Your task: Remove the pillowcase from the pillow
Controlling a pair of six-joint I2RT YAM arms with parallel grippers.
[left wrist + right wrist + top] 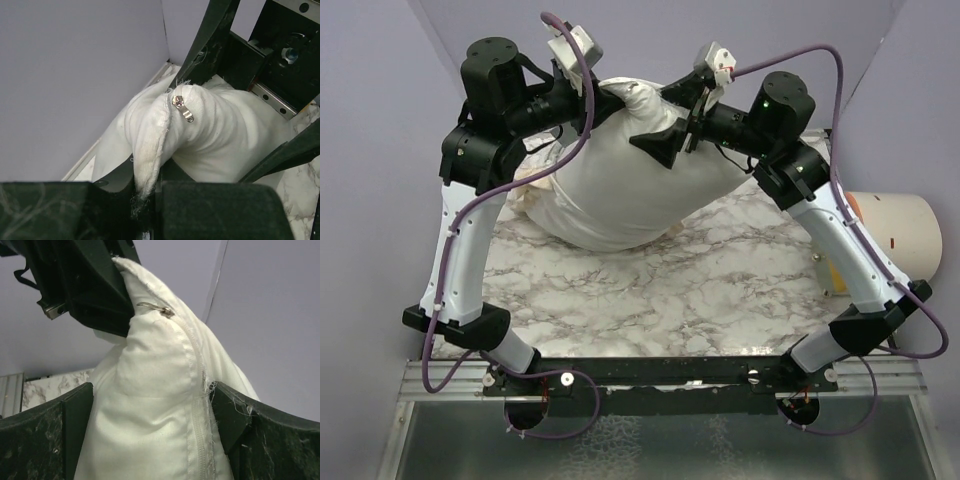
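Note:
A big white bundle (pixel 620 190) hangs at the back of the marble table, held up at its top by my left gripper. It is the pillowcase turned white face out, with a zip pull (pixel 182 108) and a frayed zip seam (pixel 197 405). Cream trim (pixel 527 182) shows at its left. It bulges as if stuffed; I cannot tell the pillow's own fabric apart. My left gripper (pixel 147 200) is shut on the pillowcase's cream edge, with dark fuzz in the pinch. My right gripper (pixel 150 430) is open around the plump corner, fingers on both sides. In the top view the left gripper (pixel 612 100) and the right gripper (pixel 670 128) are close together.
The marble tabletop (pixel 720 280) lies below the bundle. A cream cylinder (pixel 900 230) lies at the right edge, with a small yellow item (pixel 830 270) beside it. Purple walls (pixel 380 150) close in the back and sides. A metal rail (pixel 660 375) runs along the near edge.

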